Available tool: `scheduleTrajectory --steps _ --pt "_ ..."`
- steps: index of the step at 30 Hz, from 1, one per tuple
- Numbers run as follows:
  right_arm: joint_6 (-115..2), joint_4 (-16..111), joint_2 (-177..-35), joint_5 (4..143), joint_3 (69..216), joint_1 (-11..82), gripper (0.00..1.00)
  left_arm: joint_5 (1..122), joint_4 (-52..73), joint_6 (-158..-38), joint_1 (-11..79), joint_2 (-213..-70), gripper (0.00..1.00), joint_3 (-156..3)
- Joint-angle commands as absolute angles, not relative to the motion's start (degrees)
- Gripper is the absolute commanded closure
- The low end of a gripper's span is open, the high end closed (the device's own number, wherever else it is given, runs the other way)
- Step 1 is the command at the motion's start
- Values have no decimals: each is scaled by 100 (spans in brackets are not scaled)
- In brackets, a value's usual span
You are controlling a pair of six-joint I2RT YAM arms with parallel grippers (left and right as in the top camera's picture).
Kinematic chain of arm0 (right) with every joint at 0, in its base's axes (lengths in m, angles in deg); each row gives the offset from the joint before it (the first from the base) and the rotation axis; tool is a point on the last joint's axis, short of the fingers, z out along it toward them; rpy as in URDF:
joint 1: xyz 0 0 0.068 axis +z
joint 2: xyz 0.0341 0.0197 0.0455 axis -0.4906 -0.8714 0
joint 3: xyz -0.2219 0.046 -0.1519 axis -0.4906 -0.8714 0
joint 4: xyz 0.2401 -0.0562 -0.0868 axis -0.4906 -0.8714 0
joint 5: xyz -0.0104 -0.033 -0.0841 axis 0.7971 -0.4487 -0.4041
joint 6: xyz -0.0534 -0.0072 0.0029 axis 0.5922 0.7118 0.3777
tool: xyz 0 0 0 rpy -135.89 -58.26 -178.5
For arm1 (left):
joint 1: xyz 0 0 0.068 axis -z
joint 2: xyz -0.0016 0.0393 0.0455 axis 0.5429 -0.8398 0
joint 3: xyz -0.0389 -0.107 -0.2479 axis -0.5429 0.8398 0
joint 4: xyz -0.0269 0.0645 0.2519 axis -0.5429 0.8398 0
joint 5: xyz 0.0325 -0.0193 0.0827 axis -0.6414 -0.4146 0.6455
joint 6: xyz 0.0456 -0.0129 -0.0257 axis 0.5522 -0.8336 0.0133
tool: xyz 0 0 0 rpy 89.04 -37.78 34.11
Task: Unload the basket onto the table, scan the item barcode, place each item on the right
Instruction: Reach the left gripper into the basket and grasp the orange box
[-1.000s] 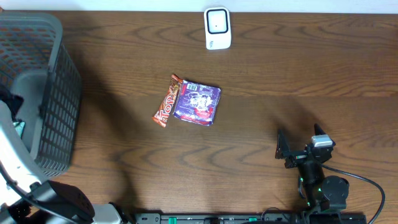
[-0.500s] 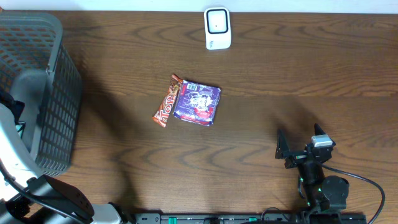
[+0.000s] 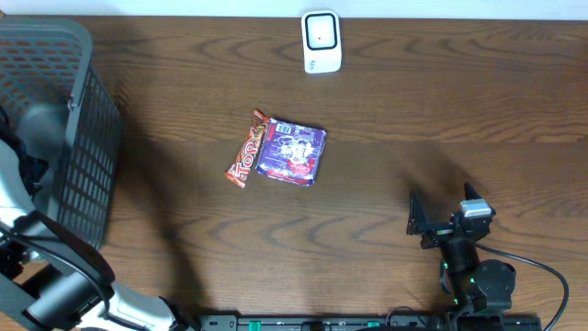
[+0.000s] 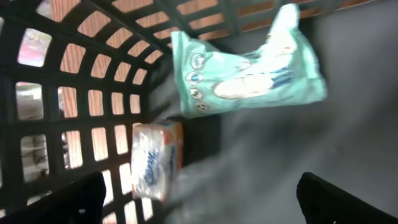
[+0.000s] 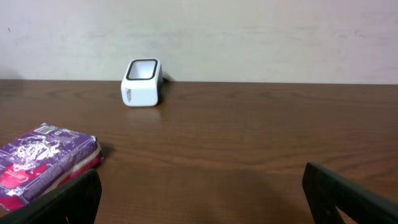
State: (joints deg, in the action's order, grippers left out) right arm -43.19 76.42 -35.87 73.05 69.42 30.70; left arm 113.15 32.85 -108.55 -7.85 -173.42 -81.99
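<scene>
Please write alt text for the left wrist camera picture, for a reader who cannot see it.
The left gripper, wide open and empty, looks into a dark grey plastic mesh basket. Inside are a mint-green soft plastic packet and, lower in the picture by the mesh wall, a small white and orange wrapped pack; the picture is slightly blurred.

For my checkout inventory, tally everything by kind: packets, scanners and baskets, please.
Packets: 4 (orange bar, purple pack, mint pack, orange-white pack)
Scanner: 1
Basket: 1
Total: 6
</scene>
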Motion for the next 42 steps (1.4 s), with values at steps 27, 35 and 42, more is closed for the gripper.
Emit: scheduleTrajectory --steps 27,35,42 --pt "-4378 7625 -3578 7272 6934 3092 1 10209 3612 -10610 -1366 -17912 93 -8395" --pt "-4376 7625 -3578 7272 6934 3092 1 6996 2511 -10807 -1364 -16221 93 -8452" --pt "-4376 7625 -3578 7274 6934 3092 1 4535 1331 -11839 -1019 -15136 93 -8452"
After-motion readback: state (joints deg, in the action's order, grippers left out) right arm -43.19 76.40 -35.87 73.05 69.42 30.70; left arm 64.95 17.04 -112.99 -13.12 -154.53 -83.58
